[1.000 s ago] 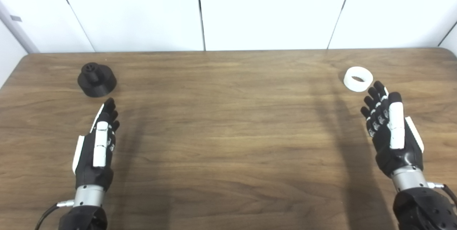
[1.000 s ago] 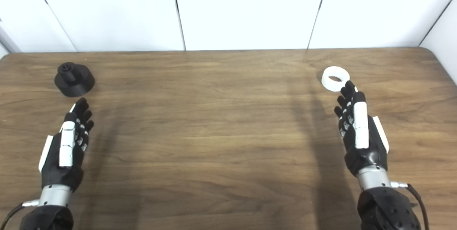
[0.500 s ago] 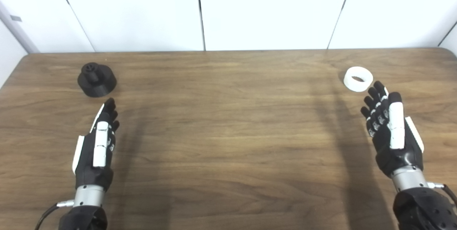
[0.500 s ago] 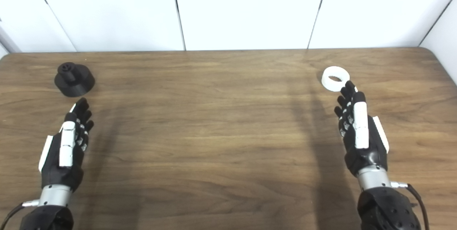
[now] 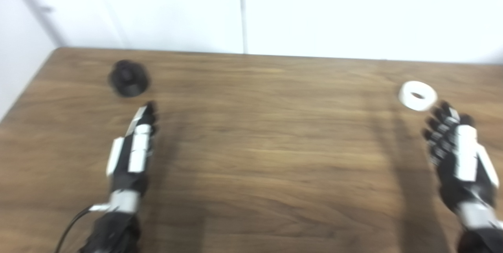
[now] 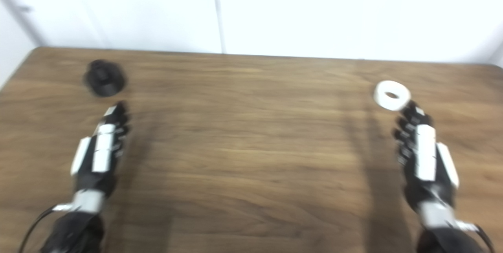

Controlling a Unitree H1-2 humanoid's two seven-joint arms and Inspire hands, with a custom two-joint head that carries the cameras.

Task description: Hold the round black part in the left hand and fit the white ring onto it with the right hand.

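- The wooden table [image 5: 259, 158] filled the lower part of both blurred views, with both forearms rising from the bottom edge.
- The left hand [image 5: 133, 149] lay low over the table, edge-on to the camera, fingers stretched out straight and close together, thumb alongside; it held nothing.
- The right hand [image 5: 458, 154] was likewise extended, fingers spread slightly and pointing away from the robot, and it gripped nothing.
- Just beyond the left hand's fingertips [image 5: 149, 108], a little to their left and not touching them, sat the round black part [image 5: 129, 78] on the table, its raised centre facing up; blur hid finer detail.
- Just past the right hand's fingertips [image 6: 408, 108], slightly to their left, the white ring [image 6: 391, 95] lay flat on the table with its hole facing up; whether a fingertip touched it could not be told.
- Part and ring were well apart, across the table's width.
- Beyond the far table edge stood a white panelled wall [image 5: 314, 9].
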